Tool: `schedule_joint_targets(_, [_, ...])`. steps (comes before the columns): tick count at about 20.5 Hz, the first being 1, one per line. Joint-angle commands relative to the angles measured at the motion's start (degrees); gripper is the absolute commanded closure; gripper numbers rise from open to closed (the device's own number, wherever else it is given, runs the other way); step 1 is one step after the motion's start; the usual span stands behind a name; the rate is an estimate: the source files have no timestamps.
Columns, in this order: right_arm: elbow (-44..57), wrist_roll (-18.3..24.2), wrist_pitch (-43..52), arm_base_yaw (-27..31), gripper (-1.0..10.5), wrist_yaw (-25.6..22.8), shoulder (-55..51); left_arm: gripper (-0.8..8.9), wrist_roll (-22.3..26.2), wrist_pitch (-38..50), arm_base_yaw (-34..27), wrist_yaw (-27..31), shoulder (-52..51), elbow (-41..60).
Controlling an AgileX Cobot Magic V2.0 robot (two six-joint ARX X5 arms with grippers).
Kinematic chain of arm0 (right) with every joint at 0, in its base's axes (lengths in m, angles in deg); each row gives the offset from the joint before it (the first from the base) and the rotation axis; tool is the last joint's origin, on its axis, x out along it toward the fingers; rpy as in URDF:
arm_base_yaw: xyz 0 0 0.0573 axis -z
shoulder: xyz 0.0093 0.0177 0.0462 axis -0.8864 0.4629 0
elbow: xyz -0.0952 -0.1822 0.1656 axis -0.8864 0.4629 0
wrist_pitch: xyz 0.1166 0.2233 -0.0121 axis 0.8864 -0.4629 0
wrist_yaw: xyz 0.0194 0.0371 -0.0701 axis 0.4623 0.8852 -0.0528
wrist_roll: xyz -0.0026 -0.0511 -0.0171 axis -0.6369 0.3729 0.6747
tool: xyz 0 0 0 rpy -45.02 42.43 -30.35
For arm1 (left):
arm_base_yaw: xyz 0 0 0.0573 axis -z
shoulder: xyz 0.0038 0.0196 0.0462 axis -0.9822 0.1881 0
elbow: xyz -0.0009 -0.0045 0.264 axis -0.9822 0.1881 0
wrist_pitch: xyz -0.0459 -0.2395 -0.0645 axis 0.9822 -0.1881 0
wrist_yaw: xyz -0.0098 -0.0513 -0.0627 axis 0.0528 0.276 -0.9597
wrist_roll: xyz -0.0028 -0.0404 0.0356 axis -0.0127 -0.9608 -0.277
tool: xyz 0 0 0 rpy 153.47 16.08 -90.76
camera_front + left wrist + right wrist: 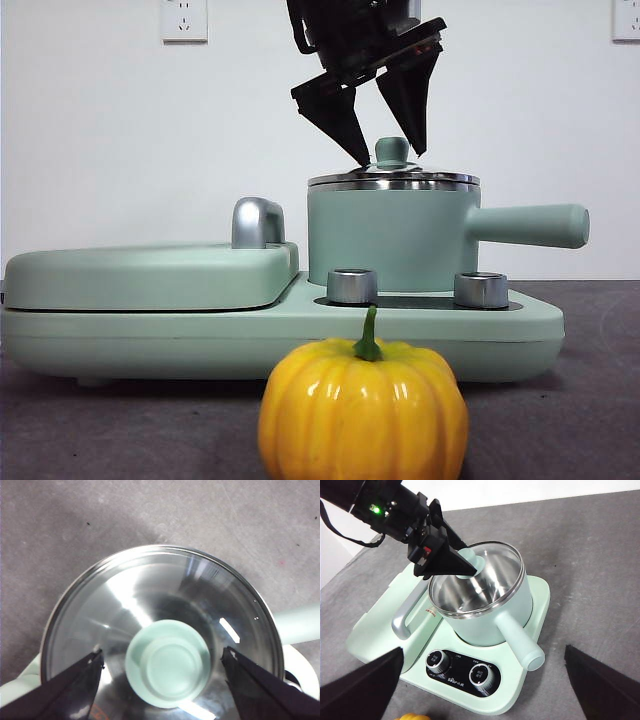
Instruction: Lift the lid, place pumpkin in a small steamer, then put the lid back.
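Observation:
The glass lid (393, 180) with its mint-green knob (167, 662) sits on the small steamer (390, 235), whose long handle points right. My left gripper (392, 155) is open, its jaws straddling the knob on both sides without touching it; it also shows in the left wrist view (162, 660) and the right wrist view (460, 562). The pumpkin (362, 410) stands on the table in front of the cooker; only its edge shows in the right wrist view (412, 716). My right gripper (483, 649) is open and empty, high above the cooker's front.
The steamer sits on a mint-green cooker base (520, 330) with two steel dials (352, 286) (481, 289). The flat griddle cover (150, 275) with a steel handle (258, 222) is to the left. Grey table all around.

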Motion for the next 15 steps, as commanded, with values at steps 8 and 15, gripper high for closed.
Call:
schedule_joint_targets(8, [-0.8,0.7,1.0,0.0,4.3,0.2,0.2,5.88,1.7,-0.5,0.4,0.3,1.9,-1.9])
schedule_joint_targets(15, [-0.8,0.7,1.0,0.0,4.3,0.2,0.2,7.59,2.8,0.3,0.5,0.3,2.1,-2.0])
